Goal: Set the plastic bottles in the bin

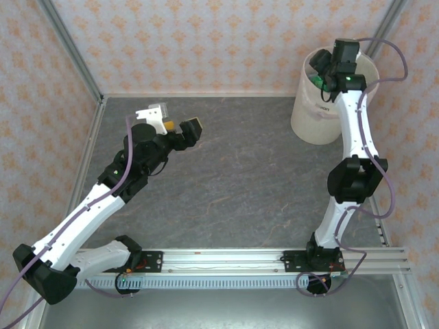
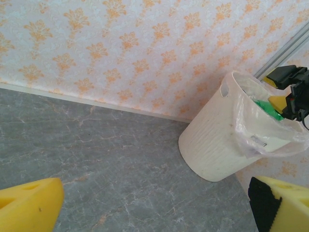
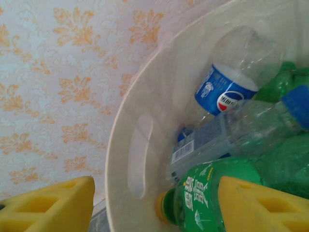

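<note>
Right wrist view showed the right gripper (image 3: 157, 195) part open and empty over the bin (image 3: 125, 145) at the far right, placed so drops land inside. The plastic bottles (image 3: 227, 92) lay piled within. The left gripper (image 2: 157, 203), wide and empty, probably idled at the left.

- Clear bottle (image 3: 240, 63): its blue label carries the round Pepsi logo.
- Second clear bottle (image 3: 231, 137): barcode, digits unreadable.
- Green bottle (image 3: 198, 200): white characters, illegible.
- Bin (image 1: 309, 123): small label, unreadable.
</note>
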You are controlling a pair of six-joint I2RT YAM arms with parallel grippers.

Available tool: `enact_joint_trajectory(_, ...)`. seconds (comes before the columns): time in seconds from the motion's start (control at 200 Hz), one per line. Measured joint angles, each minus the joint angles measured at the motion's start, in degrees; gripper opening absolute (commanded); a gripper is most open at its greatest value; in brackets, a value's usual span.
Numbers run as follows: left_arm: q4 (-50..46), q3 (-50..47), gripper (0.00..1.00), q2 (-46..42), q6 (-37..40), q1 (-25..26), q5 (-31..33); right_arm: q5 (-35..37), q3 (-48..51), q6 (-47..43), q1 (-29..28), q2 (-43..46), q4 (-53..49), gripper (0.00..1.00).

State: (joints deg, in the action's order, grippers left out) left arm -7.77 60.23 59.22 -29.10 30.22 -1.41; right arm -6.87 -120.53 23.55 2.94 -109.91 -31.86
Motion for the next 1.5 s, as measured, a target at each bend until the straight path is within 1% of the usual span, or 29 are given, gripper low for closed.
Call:
enact_joint_trajectory(0.125, 0.0, 0.0, 0.99, 0.0, 0.0, 0.0, 0.0, 0.0, -1.9, -0.4, 0.9, -1.7, 0.2, 0.69)
enact_joint_trajectory(0.345, -0.3, 0.0, 0.99, 0.0, 0.0, 0.0, 0.4, -0.8, -7.0, -1.2, 2.2, -8.2, 0.5, 0.69)
enact_joint_trajectory(0.636, -0.7, 0.0, 0.99, -0.3, 0.3, 0.0, 1.6, -2.4, -8.9, -1.2, 2.6, -8.4, -0.9, 0.72)
enact_joint_trajectory(0.796, -1.0, 0.0, 0.99, -0.3, 0.7, 0.0, 4.5, -3.5, -9.2, -1.3, 2.6, -6.1, -2.0, 0.81)
enact_joint_trajectory(0.851, -1.1, 0.0, 0.99, -0.1, 0.7, 0.0, 5.9, -3.9, -8.7, -1.4, 2.5, -4.1, -2.1, 0.88)
enact_joint_trajectory(0.881, -1.3, 0.0, 0.99, 0.1, 0.9, 0.0, 6.8, -4.1, -7.9, -1.6, 2.4, -2.6, -2.1, 0.96)
enact_joint_trajectory(0.891, -1.4, 0.0, 0.99, 0.2, 1.0, 0.0, 7.1, -4.3, -7.4, -1.9, 2.3, -2.1, -2.1, 1.0)
enact_joint_trajectory(0.901, -1.5, 0.0, 0.99, 0.3, 1.1, 0.0, 7.4, -4.3, -7.0, -2.2, 2.3, -1.4, -2.1, 1.0)
enact_joint_trajectory(1.041, -3.0, 0.0, 0.99, 1.8, 2.2, -0.7, 12.2, -4.9, 2.6, -4.4, -0.2, 9.7, -0.4, 1.0)
enact_joint_trajectory(1.151, -3.1, -1.2, 0.99, 1.6, 2.6, -1.2, 15.8, -4.9, 15.2, -7.2, -4.5, 20.2, 3.8, 1.0)
enact_joint_trajectory(1.251, -2.8, -3.9, 0.99, 0.7, 2.7, -2.0, 19.0, -3.7, 27.0, -9.8, -9.4, 27.7, 8.7, 1.0)
enact_joint_trajectory(1.341, -3.0, -6.3, 0.99, 0.5, 2.9, -2.6, 22.8, -2.3, 37.3, -11.5, -13.2, 32.5, 12.6, 1.0)
enact_joint_trajectory(1.502, -3.2, -11.5, 0.99, -1.3, 3.7, -3.0, 29.0, 1.2, 56.5, -13.4, -17.4, 38.6, 20.8, 1.0)
